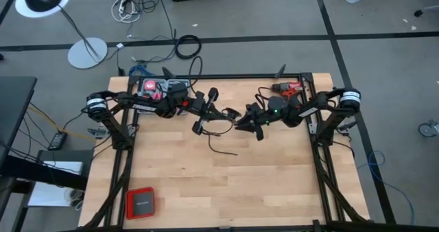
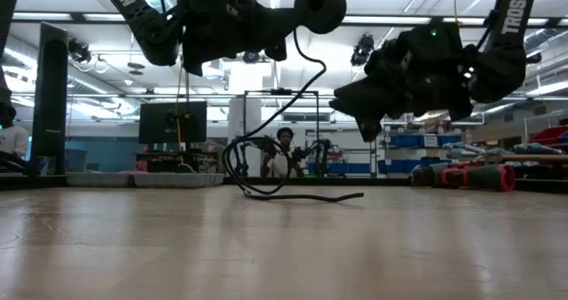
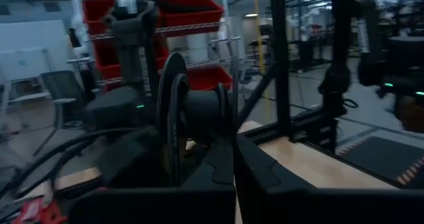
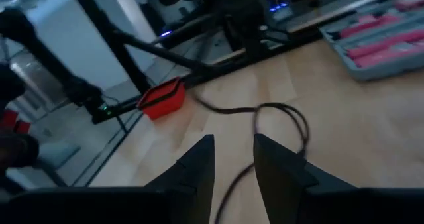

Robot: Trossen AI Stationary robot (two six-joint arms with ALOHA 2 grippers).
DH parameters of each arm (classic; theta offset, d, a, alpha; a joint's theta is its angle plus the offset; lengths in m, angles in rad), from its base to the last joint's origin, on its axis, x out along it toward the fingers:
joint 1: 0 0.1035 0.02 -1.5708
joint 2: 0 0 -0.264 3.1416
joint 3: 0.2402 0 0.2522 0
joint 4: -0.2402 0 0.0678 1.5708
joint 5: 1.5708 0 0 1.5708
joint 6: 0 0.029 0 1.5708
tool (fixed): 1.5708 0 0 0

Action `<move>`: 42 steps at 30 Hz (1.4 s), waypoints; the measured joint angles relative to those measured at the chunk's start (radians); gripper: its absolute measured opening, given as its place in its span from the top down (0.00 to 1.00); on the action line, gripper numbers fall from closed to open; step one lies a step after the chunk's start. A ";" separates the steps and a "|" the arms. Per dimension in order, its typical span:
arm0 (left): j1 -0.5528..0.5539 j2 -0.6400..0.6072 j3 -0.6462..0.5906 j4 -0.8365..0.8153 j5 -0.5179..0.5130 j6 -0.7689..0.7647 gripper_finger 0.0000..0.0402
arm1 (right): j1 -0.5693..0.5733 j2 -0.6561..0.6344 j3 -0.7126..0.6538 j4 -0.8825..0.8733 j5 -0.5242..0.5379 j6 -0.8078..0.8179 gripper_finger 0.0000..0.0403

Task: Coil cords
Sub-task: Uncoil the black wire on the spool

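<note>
"TROSSEN" is printed in white on both arms in the low view. The left tool is fully closed, with the thin black cord hanging from it to the wooden surface. The right tool, fingers parted, hovers above the cord's trailing end, holding nothing.
</note>
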 joint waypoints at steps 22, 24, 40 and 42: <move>-0.013 0.000 0.000 0.039 -0.129 0.015 1.00 | 0.081 0.000 0.047 -0.015 0.191 -0.122 0.74; -0.018 0.000 0.000 0.037 -0.132 0.020 1.00 | 0.099 0.000 0.064 -0.022 0.214 -0.141 0.73; -0.020 -0.001 0.000 0.036 -0.154 0.041 1.00 | 0.112 0.000 0.076 -0.030 0.239 -0.131 0.74; -0.020 -0.001 0.000 0.036 -0.154 0.042 1.00 | 0.118 0.000 0.089 -0.031 0.239 -0.131 0.75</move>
